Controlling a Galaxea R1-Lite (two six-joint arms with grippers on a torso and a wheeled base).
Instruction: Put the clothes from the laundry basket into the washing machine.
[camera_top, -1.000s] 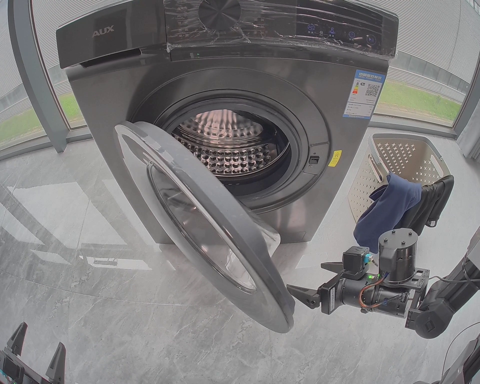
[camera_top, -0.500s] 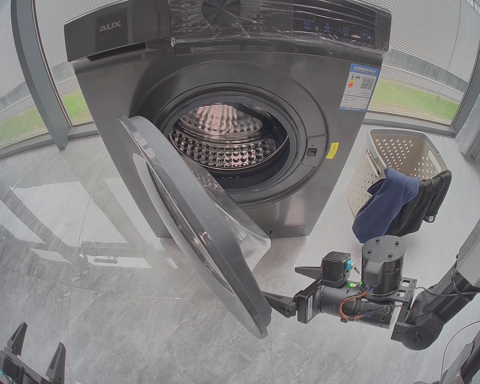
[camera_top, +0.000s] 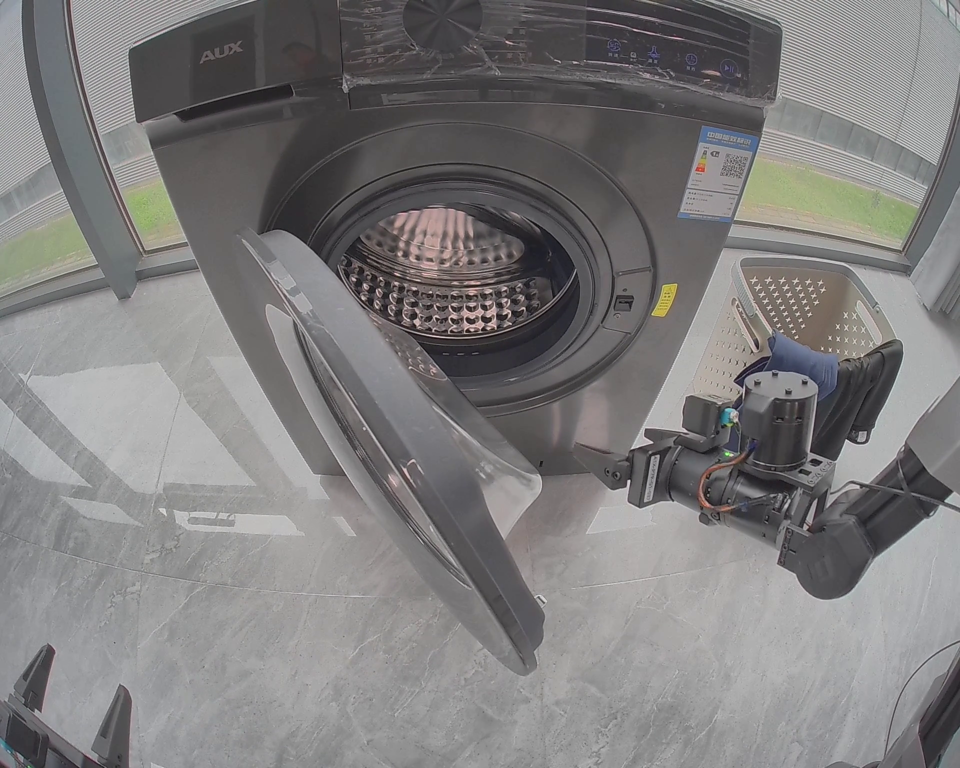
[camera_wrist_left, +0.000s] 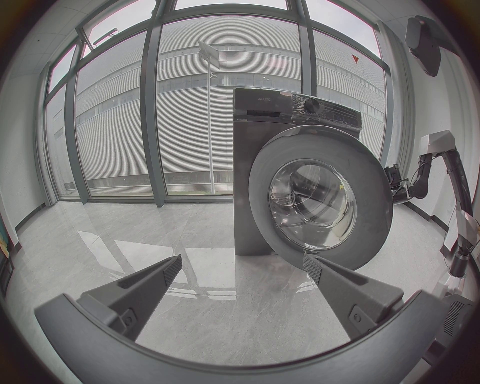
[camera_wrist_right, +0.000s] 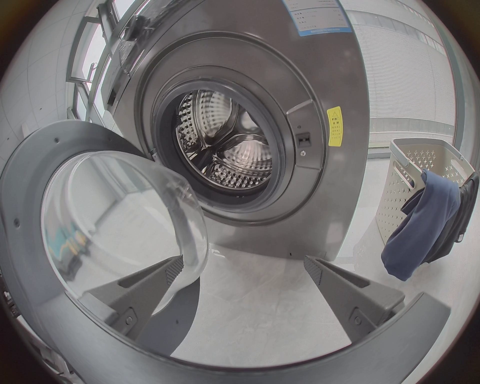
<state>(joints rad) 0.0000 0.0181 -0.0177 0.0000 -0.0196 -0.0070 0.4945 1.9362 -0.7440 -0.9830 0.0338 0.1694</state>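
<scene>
The washing machine (camera_top: 640, 330) stands with its round door (camera_top: 400, 450) swung wide open to the left, showing the bare metal drum (camera_top: 450, 270). To its right, a beige laundry basket (camera_top: 810, 295) holds a blue garment (camera_top: 805, 358) and a black garment (camera_top: 868, 385), both draped over its front rim. My right gripper (camera_top: 610, 450) hangs open with nothing in it, low before the machine's lower right corner, left of the basket. In the right wrist view the blue garment (camera_wrist_right: 420, 220) is off to one side of the open gripper (camera_wrist_right: 242, 265). My left gripper (camera_top: 82, 675) is open, far from the machine.
The open door (camera_wrist_right: 100, 225) juts out over the grey tiled floor (camera_top: 250, 620) on the left of the drum opening. Glass walls and a window frame post (camera_top: 75, 150) stand behind the machine. Open floor lies between the door and the basket.
The door swung wider open, pushed by my right gripper. The right gripper then left the door's edge and moved to the right, toward the basket. The left gripper stayed put.
</scene>
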